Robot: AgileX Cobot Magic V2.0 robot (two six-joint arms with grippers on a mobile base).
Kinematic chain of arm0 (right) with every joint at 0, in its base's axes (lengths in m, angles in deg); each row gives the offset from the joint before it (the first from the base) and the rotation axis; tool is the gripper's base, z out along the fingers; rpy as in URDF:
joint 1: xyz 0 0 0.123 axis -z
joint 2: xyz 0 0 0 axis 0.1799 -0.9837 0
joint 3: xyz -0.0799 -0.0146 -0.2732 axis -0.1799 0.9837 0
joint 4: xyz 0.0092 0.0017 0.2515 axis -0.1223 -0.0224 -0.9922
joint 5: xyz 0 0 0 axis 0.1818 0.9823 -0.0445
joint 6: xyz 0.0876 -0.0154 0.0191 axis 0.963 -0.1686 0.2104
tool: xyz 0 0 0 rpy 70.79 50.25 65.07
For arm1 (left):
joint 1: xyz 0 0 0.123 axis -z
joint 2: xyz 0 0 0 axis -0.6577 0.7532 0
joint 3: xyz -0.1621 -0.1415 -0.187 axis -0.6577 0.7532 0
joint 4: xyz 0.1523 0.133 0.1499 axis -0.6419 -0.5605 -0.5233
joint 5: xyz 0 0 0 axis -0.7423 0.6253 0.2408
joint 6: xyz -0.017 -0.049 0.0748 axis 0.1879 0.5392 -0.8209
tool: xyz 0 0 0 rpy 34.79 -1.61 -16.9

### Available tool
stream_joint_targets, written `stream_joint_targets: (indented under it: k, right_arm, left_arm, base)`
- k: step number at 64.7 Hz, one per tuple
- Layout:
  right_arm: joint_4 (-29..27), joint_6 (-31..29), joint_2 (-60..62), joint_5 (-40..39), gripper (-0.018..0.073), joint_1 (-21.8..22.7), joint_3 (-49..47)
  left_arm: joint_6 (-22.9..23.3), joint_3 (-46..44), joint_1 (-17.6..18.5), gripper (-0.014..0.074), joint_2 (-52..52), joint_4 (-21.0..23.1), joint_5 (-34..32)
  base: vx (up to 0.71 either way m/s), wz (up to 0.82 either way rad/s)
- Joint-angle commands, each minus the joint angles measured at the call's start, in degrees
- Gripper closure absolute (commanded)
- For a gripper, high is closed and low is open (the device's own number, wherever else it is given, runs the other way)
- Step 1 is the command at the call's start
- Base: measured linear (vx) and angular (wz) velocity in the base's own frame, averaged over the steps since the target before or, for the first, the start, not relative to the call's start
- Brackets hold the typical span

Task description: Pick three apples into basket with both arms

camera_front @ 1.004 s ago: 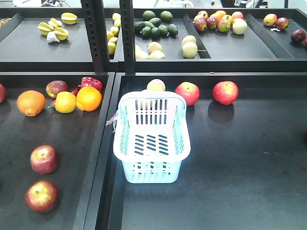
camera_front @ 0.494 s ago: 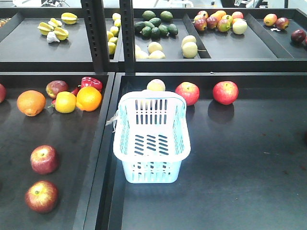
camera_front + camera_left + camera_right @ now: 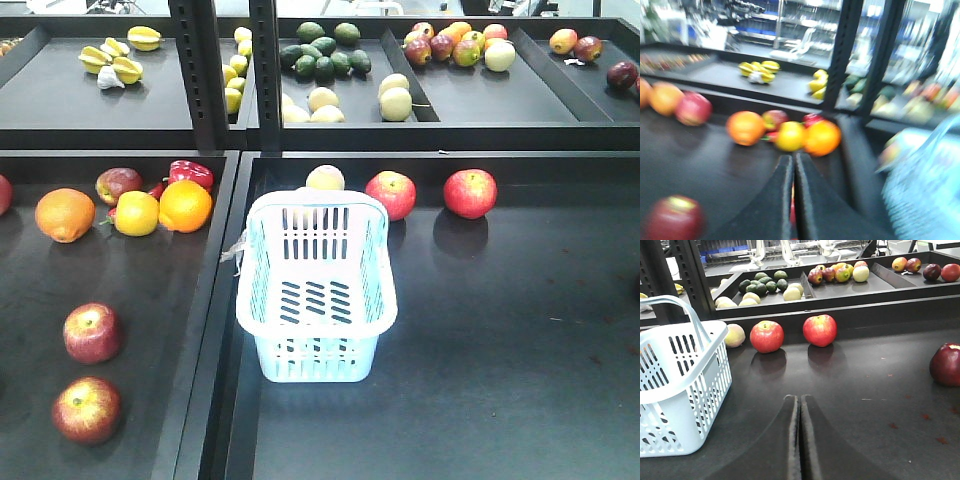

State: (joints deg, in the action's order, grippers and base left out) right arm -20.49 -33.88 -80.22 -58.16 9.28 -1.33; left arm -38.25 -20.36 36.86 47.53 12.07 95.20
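One basket (image 3: 315, 360) stands upright, long axis front-to-back.

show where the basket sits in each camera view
Front view: basket centre, at the left end of the right tray.
Left wrist: basket blurred, lower right corner.
Right wrist: basket at the left edge.
Shared landmark: the black shelf posts behind it.

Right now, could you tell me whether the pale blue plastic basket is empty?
Empty: the basket shows only its bare slotted base, no fruit inside.
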Motion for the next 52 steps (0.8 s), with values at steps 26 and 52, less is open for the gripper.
stream_joint_targets:
  k: [26, 52]
  right_arm:
    - [0.11, 0.0, 0.24, -4.13, 0.0568, 0.45, 0.33]
    - [0.11, 0.0, 0.24, -4.13, 0.0568, 0.45, 0.33]
  left_arm:
    - [15.41, -2.74, 0.34, 0.0603, -0.34, 38.76, -16.52]
    - [13.8, -32.52, 0.38, 0.0603, 6.56, 16.05, -6.89]
  base:
    - [0.0, 0.0]
    - [0.0, 0.0]
